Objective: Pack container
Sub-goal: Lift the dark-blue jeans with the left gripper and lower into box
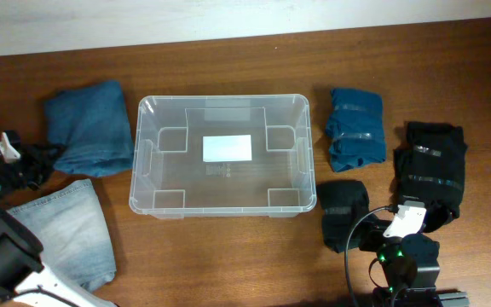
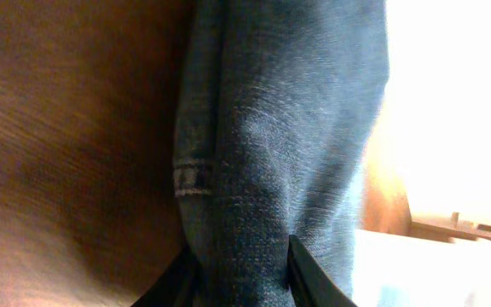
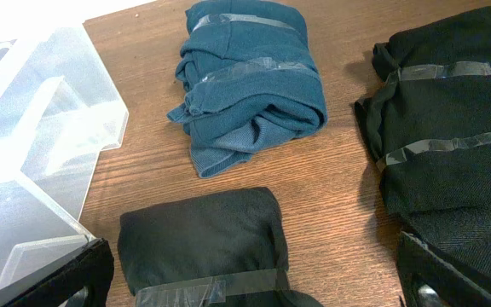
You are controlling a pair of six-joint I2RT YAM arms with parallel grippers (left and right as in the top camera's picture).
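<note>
Overhead, the clear, round-cornered container [image 1: 141, 153] sat between my claws; left claw [image 2: 237, 277] gripped blue cloth [image 2: 280, 128], right claw [image 3: 254, 256] gaped wide.

container [image 1: 141, 170]: clear plastic, glossy, smooth. label [image 1: 227, 148]: white, paper-like. table [image 1: 228, 256]: brown wood, visible grain, low sheen. dark blue denim [image 2: 288, 128]: coarse woven cloth. teal bundle [image 3: 250, 81]: ribbed knit, shiny clear tape. black bundle [image 3: 199, 239]: matt cloth.
</note>
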